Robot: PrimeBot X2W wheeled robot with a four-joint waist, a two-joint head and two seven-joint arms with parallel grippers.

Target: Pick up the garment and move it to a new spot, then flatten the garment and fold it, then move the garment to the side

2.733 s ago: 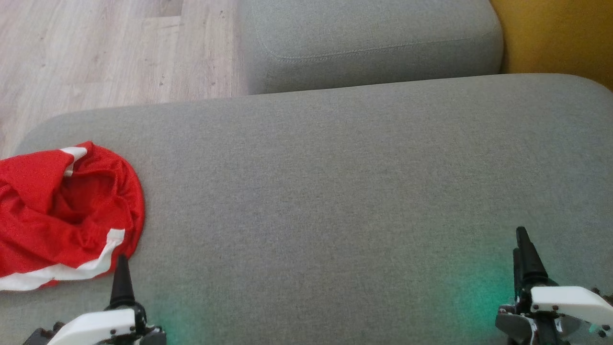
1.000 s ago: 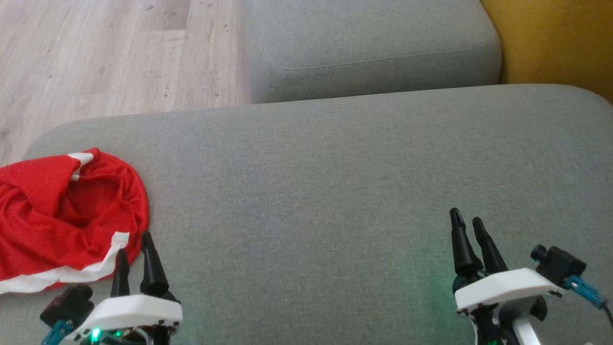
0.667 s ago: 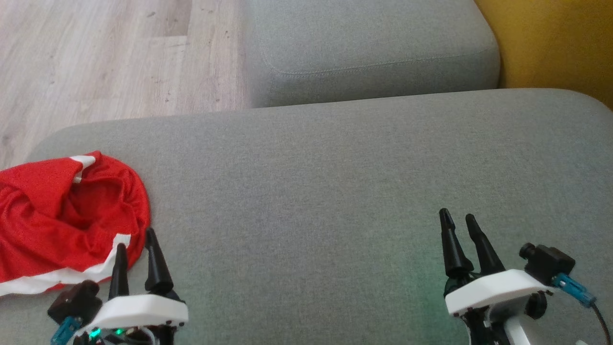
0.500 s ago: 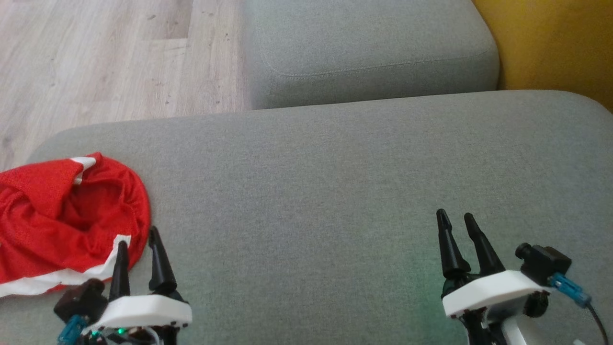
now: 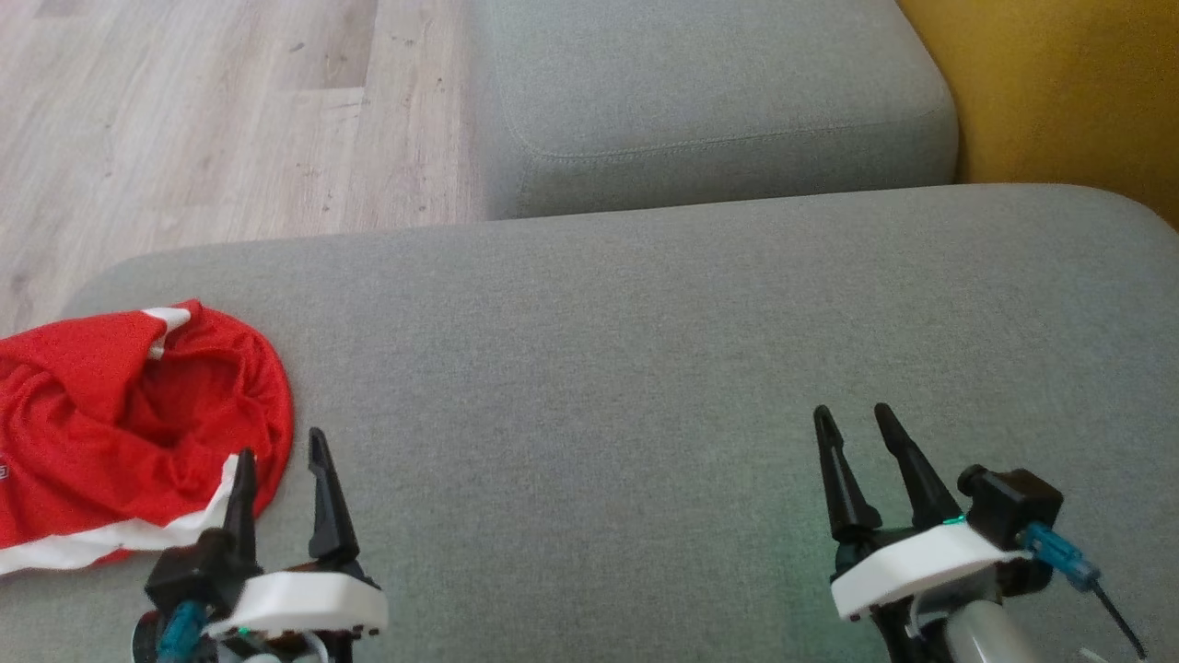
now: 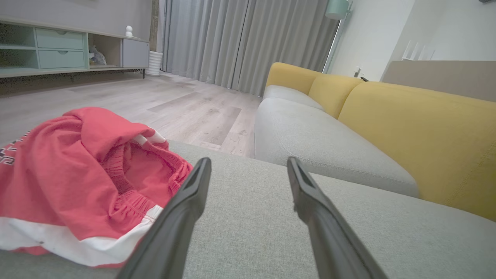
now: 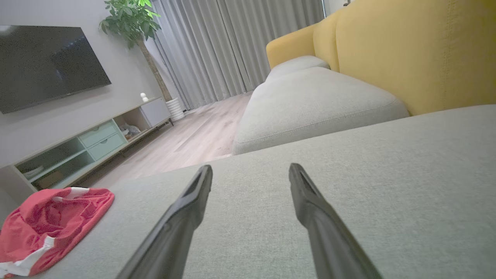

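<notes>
The garment (image 5: 120, 433), red shorts with white trim, lies bunched at the left end of the grey cushion (image 5: 599, 368), close to the edge above the floor (image 5: 184, 120), and runs off the head view's left side. The left gripper (image 5: 281, 445) hovers just beside its right edge, jaws spread wide and holding nothing. That placement reads as a line-up for the first pick, since the heap is on this arm's side. The right gripper (image 5: 851, 412), likewise spread and empty, hangs low over bare cushion well apart from the garment, probably where the cloth could be laid out. The heap is too crumpled for a sure long axis. Its white hem band runs roughly left to right along the near side, and in the left wrist view the elastic waistband gapes toward the gripper.
</notes>
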